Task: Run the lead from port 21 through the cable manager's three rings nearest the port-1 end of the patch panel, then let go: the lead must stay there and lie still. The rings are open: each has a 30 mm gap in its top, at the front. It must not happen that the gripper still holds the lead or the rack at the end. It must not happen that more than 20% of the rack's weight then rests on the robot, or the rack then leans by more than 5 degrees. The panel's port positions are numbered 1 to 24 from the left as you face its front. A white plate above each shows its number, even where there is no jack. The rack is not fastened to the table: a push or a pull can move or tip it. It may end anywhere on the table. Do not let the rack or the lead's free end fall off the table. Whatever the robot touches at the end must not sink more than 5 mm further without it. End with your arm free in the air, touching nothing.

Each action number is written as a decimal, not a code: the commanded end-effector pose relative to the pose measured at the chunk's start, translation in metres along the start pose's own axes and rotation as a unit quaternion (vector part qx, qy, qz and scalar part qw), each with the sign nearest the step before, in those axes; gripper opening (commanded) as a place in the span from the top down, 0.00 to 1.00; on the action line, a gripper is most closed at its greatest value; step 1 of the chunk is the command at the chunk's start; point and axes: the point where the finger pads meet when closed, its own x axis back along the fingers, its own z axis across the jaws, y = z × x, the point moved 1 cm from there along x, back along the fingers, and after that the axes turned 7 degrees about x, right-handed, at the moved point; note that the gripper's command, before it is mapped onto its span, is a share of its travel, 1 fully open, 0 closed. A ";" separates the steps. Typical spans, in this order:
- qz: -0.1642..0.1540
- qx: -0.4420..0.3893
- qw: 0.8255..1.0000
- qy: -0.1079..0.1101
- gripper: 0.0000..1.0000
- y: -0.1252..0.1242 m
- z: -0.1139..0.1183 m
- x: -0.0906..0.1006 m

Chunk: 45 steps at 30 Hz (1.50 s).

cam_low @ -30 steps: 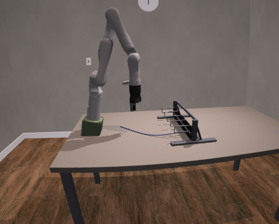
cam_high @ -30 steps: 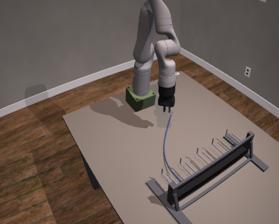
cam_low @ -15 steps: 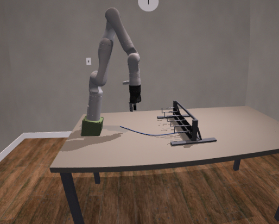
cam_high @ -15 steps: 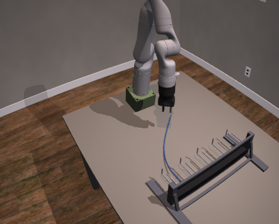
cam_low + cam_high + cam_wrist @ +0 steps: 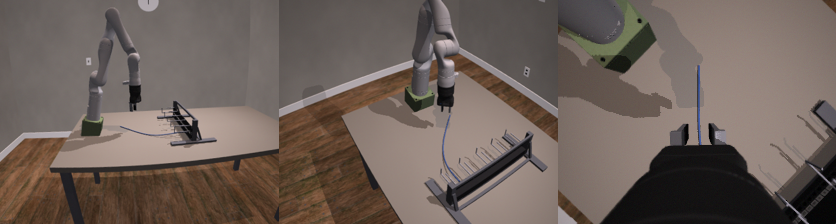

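Blue lead (image 5: 443, 144) lies flat on the desk (image 5: 393, 152), curving from the rack's (image 5: 452, 194) near end out toward the arm's green base (image 5: 418, 99). Free end sits right under the gripper (image 5: 446, 111). It doesn't look threaded through any ring (image 5: 445, 175) that I can tell; it seems to pass beside the end one.

Gripper is roughly half open, fingers straddling the lead in the wrist view with space either side, holding nothing. It hangs above the desk, lead well below it in the side view (image 5: 133, 108).

Step in hand, as I judge it: get a grasp on the lead's free end. To do it well: drop straight down keeping the lead centred between the fingers, stop short of pressing the desk, close fully near the tip. Lift slowly, since the lead is plugged in and the rack is loose, so a hard tug could drag or tip it. Keep slack in the curve while carrying toward the rings.
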 end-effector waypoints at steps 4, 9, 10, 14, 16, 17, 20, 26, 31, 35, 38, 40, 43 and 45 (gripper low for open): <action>0.000 0.000 1.000 0.000 0.33 0.000 0.000 0.000; 0.000 0.000 1.000 0.000 0.33 0.000 0.000 -0.001; 0.000 0.000 1.000 0.000 0.33 0.000 0.000 -0.002; 0.000 0.000 1.000 0.000 0.33 0.000 0.000 -0.003; 0.000 0.000 1.000 0.000 0.33 0.000 0.000 -0.004; 0.000 0.000 1.000 0.000 0.33 0.000 0.000 -0.005; 0.000 0.000 1.000 0.000 0.33 0.000 0.000 -0.007; 0.000 0.000 1.000 0.000 0.33 0.000 0.000 -0.011; 0.000 0.000 1.000 0.000 0.33 0.000 0.000 -0.018; 0.000 0.000 1.000 0.000 0.33 0.000 0.000 -0.024; 0.000 0.000 1.000 0.000 0.33 0.000 0.000 -0.025; 0.000 0.000 1.000 0.000 0.33 0.000 0.000 -0.029; 0.000 0.000 1.000 0.000 0.33 0.000 0.000 -0.035; 0.000 0.000 1.000 0.000 0.33 0.000 0.000 -0.039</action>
